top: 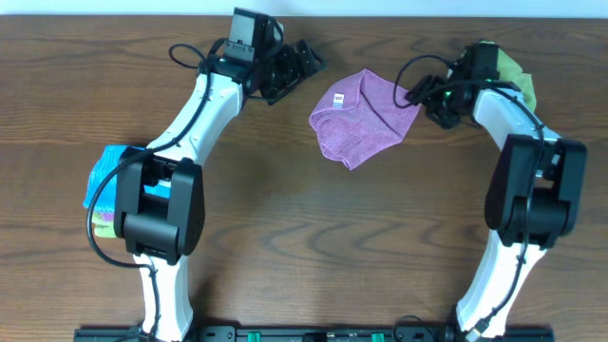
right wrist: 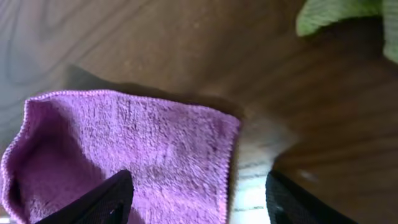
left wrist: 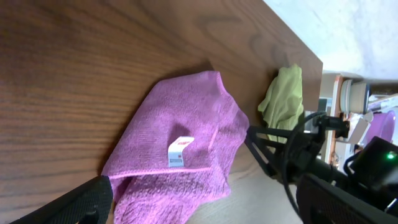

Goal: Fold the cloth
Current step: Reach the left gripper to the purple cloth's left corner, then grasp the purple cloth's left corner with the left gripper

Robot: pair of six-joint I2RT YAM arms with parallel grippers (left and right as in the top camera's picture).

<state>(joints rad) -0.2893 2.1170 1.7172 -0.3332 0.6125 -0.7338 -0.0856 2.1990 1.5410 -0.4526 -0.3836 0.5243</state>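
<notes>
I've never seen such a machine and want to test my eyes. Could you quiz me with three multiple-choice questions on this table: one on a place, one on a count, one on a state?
1. Where does the crumpled lime-green cloth lie?
A) far right, beside the right arm
B) far left corner
C) middle of the near edge

2. How many cloths are on the brown wooden table?
A) one
B) three
C) five

3. The left pincer is:
A) shut tight, empty
B) open, apart from the purple-pink terry cloth
C) shut on a cloth

Answers:
1 A: green shows just past that arm's wrist.
2 C: purple-pink, lime-green, and a stack of three with a bright blue folded cloth on top.
3 B: its fingers are spread and hold nothing.
</notes>
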